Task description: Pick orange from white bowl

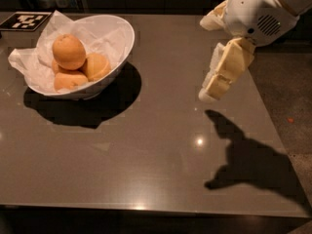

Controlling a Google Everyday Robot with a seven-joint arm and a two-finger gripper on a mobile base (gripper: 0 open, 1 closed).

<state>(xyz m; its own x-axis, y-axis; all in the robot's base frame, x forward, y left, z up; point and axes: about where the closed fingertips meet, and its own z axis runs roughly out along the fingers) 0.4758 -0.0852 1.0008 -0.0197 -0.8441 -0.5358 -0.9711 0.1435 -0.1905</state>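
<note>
The white bowl (119, 38) stands at the back left of the dark table, lined with crumpled white paper. Several oranges lie in it. The orange (68, 51), round and the biggest, sits on top of the pile. My gripper (214, 84) hangs above the table's right half, well to the right of the bowl, pointing down and to the left. It holds nothing that I can see.
A black-and-white marker tag (25, 21) lies at the table's back left corner. The table's right edge (265, 111) borders a speckled floor. The arm's shadow (243, 160) falls on the front right of the table.
</note>
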